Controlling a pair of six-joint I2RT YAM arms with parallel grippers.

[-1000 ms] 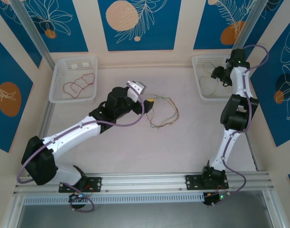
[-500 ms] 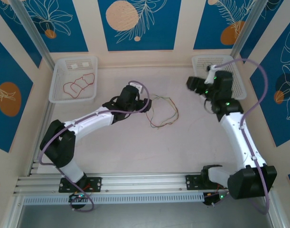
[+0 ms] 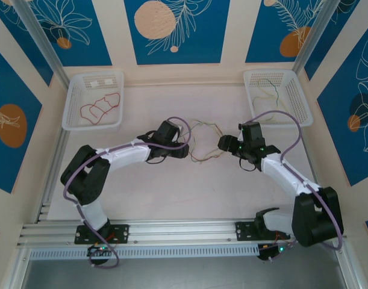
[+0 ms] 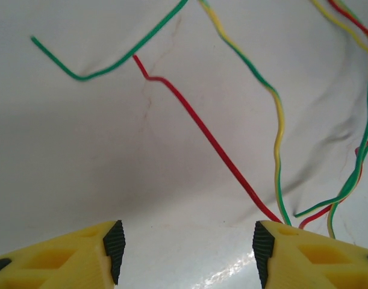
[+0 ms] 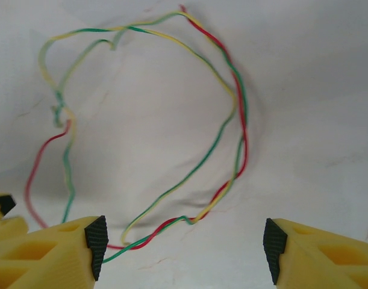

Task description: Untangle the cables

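Note:
The tangled cables (image 3: 200,159) lie as a loose loop of red, green and pale yellow wires in the middle of the table. My left gripper (image 3: 185,149) sits low at the loop's left side, my right gripper (image 3: 221,143) at its right side. In the left wrist view my gripper (image 4: 188,256) is open with nothing between the pads; a red cable (image 4: 202,129) and a green-yellow one (image 4: 279,138) run down to the right finger (image 4: 265,253). My right gripper (image 5: 185,244) is open; twisted strands (image 5: 171,224) lie just ahead, a green end touching the left pad (image 5: 97,244).
A white basket (image 3: 69,114) at the back left holds a single red cable (image 3: 100,108). A second white basket (image 3: 304,105) at the back right holds a pale cable (image 3: 269,90). Aluminium rails run along the near edge and the left side.
My right arm has swung from the right basket down to the tangle's right side. My left arm has dropped at the tangle's left side, its jaws narrower.

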